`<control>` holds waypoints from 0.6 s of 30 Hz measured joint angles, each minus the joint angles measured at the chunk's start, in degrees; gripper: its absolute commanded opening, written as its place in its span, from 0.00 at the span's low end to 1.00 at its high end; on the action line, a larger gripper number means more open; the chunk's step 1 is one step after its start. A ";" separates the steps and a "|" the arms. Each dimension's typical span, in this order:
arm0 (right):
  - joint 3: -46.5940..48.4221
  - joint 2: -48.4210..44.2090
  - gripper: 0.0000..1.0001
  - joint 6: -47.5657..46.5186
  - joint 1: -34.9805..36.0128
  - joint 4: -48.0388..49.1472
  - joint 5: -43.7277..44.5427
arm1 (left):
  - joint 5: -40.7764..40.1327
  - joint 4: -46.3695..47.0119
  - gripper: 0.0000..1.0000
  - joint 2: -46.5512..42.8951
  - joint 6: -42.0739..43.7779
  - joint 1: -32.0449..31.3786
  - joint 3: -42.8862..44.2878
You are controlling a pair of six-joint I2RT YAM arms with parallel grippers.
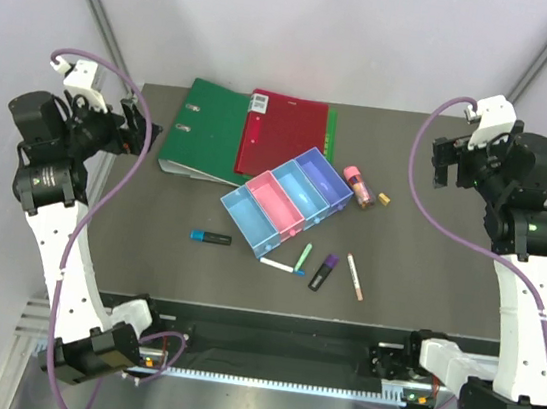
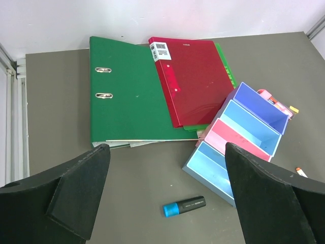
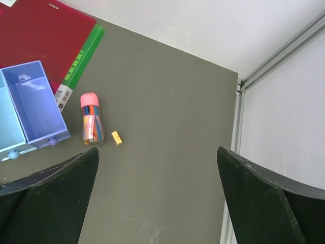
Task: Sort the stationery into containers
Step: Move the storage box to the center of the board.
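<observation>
1. as no item lies in the containers (image 1: 284, 204), whose four joined bins all show bare floors, i judge the sort to be at its very start, with the first pick not yet begun.
2. the left gripper (image 2: 167, 148) hangs high over the left side of the table (image 1: 152, 209), fingers spread wide and empty. the right gripper (image 3: 156, 151) hangs over the far right corner, jaws likewise apart with nothing between them.
3. the stationery lies loose on the table:
   - the blue-black highlighter (image 1: 211, 238) sits alone, near the front left end of the row.
   - the white blue-capped pen (image 1: 281, 265), green marker (image 1: 304, 256), purple-black highlighter (image 1: 324, 271) and pinkish pen (image 1: 355, 276) cluster in front of the bins.
   - the pink-capped bottle (image 1: 359, 187) lies on its side just beside the purple end bin, with the tiny tan block (image 1: 385, 198) near it.
4. the green binder (image 1: 207, 135) and red binder (image 1: 283, 130) lie behind the row, red overlapping green. i take them as no part of the sort.
5. the next move likely calls for the right arm to descend on the pink-capped bottle, closing across its narrow body. the right arm is placed for the bottle, which may roll if nudged.
</observation>
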 measured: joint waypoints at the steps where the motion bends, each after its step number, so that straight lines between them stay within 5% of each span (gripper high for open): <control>1: 0.00 0.02 1.00 -0.04 0.04 -0.02 0.33 | -0.04 0.04 0.99 0.00 0.00 0.00 -0.13; 9: 0.00 1.49 1.00 0.11 0.07 -0.35 3.85 | -0.24 0.28 0.99 0.00 0.09 0.00 -0.52; 18: 0.04 1.99 1.00 -4.39 0.79 -6.16 -3.52 | -0.24 0.20 0.99 2.75 1.73 -0.02 -1.29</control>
